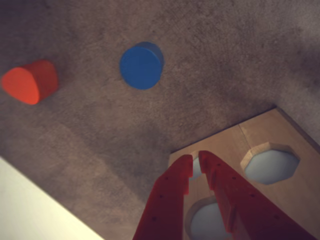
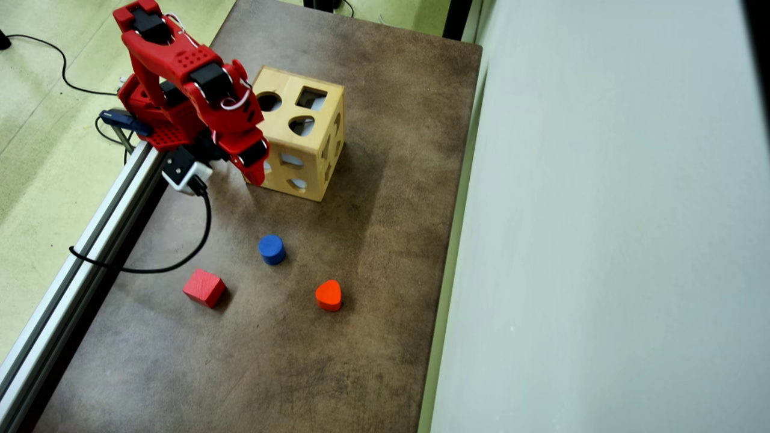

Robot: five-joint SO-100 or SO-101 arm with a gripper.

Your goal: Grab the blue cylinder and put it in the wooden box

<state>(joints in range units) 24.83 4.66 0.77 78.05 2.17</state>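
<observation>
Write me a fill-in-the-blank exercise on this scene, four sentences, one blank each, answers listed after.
1. The block standing between the red cube and the orange rounded-triangle block in the overhead view is the blue ____.
2. The gripper hangs beside the wooden ____, holding nothing.
3. The blue cylinder stands on its flat end on the brown ____.
4. In the wrist view, the block left of the blue cylinder is coloured ____.

Missing words: cylinder; box; table; orange
</observation>
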